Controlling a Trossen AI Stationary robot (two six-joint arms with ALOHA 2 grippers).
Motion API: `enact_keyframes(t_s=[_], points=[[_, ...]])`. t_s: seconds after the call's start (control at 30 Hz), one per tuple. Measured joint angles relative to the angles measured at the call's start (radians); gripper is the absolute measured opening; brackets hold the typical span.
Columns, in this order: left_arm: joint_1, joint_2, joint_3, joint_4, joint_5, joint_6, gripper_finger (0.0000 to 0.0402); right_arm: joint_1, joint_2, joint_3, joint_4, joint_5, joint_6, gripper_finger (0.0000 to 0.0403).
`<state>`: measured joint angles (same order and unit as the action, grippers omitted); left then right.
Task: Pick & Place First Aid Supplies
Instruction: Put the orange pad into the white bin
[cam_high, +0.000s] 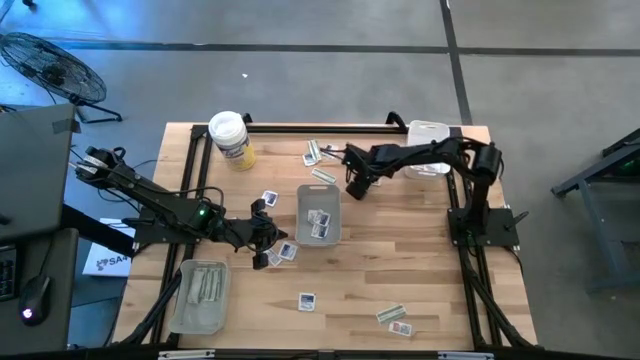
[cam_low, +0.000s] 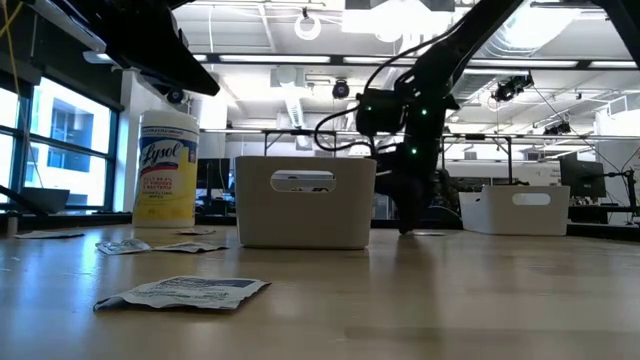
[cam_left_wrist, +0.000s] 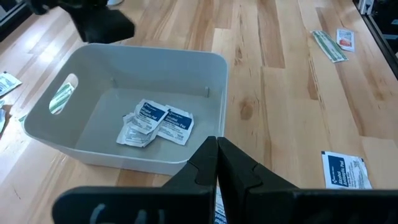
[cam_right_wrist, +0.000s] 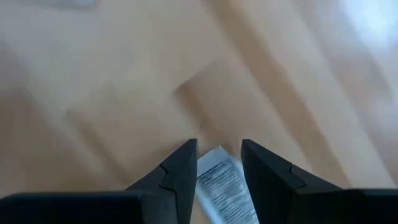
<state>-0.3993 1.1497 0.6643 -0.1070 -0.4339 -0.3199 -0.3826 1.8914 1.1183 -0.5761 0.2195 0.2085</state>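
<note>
My right gripper (cam_high: 352, 190) (cam_right_wrist: 219, 149) points down at the table, just right of the clear centre tray's (cam_high: 300, 200) far corner. Its fingers stand apart, and a narrow printed packet (cam_right_wrist: 219, 180) lies in the gap. My left gripper (cam_high: 268, 238) (cam_left_wrist: 216, 152) hovers shut on the tray's left side, above two loose white packets (cam_high: 280, 254). Square white-and-blue packets (cam_left_wrist: 152, 121) lie flat on the tray's floor. More first aid supplies lie flat about the table: at the far side (cam_high: 318, 152), beside the tray (cam_high: 323, 175) and near the front (cam_high: 395, 318). My left gripper: a sliver of white printed packet (cam_left_wrist: 216, 202) shows in the gap behind its shut fingertips; whether it is held or lies on the table below, I cannot tell. My right gripper: the packet fills the gap between its fingers (cam_right_wrist: 180, 168); whether they touch it, I cannot tell.
A second clear tray (cam_high: 180, 310) with pale strips stands at the front left, and a third (cam_high: 428, 130) at the far right. A white-lidded tub with a yellow label (cam_high: 230, 140) stands at the far left. Three packets lie near the front edge.
</note>
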Motion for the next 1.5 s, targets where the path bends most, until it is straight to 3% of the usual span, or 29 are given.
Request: enact_keyframes(t_s=[0.23, 0.5, 0.77, 0.9, 1.2, 1.5], points=[[0.0, 0.0, 0.0, 0.0, 0.0, 0.0, 0.0002, 0.08, -0.003, 0.0, -0.066, -0.072, -0.075, 0.0121], [0.0, 0.0, 0.0, 0.0, 0.0, 0.0, 0.0002, 0.144, -0.032, -0.005, -0.133, -0.145, -0.001, 0.0121], [0.0, 0.0, 0.0, -0.001, 0.0, 0.0, 0.0002, 0.112, -0.079, -0.005, -0.046, 0.143, 0.228, 0.0121], [0.0, 0.0, 0.0, 0.0, 0.0, 0.0, 0.0002, 0.08, -0.065, -0.007, -0.043, 0.199, 0.292, 0.0121], [0.0, 0.0, 0.0, 0.0, 0.0, 0.0, 0.0002, 0.07, 0.0, -0.002, -0.053, 0.13, 0.288, 0.0121], [0.0, 0.0, 0.0, 0.0, 0.004, 0.0, 0.0002, 0.108, -0.017, -0.001, -0.164, -0.069, 0.259, 0.0121]])
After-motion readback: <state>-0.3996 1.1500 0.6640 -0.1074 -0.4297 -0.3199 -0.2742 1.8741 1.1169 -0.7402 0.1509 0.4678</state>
